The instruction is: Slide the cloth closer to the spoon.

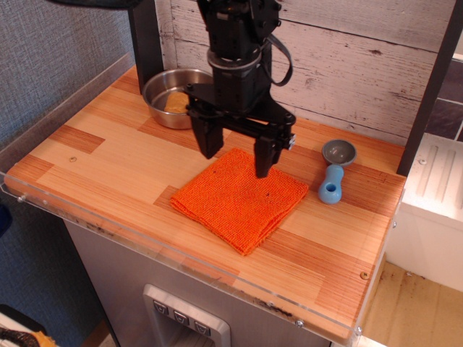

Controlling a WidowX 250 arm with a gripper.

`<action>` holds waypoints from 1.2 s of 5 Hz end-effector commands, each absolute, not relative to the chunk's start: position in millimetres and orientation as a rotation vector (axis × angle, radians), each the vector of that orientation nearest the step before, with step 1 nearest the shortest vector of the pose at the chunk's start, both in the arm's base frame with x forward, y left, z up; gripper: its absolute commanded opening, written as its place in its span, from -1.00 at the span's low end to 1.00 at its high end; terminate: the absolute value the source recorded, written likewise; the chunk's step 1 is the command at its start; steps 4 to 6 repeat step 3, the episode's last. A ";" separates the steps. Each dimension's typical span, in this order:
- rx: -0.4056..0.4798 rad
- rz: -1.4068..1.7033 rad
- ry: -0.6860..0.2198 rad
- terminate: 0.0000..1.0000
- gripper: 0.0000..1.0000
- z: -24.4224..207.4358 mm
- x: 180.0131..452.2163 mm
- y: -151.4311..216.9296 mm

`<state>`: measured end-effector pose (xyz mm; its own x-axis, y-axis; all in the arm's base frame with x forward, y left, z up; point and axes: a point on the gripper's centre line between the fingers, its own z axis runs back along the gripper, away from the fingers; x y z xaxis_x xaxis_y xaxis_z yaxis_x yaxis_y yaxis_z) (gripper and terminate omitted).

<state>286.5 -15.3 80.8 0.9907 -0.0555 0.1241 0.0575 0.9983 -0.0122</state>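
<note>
The bright orange folded cloth [239,199] lies flat on the wooden counter, near the front middle. The spoon [336,170], with a light-blue handle and round grey bowl, lies just right of the cloth's right corner, a small gap between them. My black gripper [237,157] hangs above the cloth's back edge, its two fingers spread wide apart and empty, lifted off the fabric.
A round steel pan [176,97] holding a tan spongy piece [176,103] stands at the back left, behind the gripper. A plank wall runs along the back. A clear plastic lip [181,264] edges the counter's front and right sides. A dark post [432,79] stands at the right.
</note>
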 end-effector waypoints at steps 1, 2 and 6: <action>0.000 -0.036 -0.110 -1.00 1.00 91.6 275.9 3.6; 0.000 -0.036 -0.110 -1.00 1.00 91.6 275.9 3.6; 0.000 -0.036 -0.110 1.00 1.00 91.6 275.9 3.6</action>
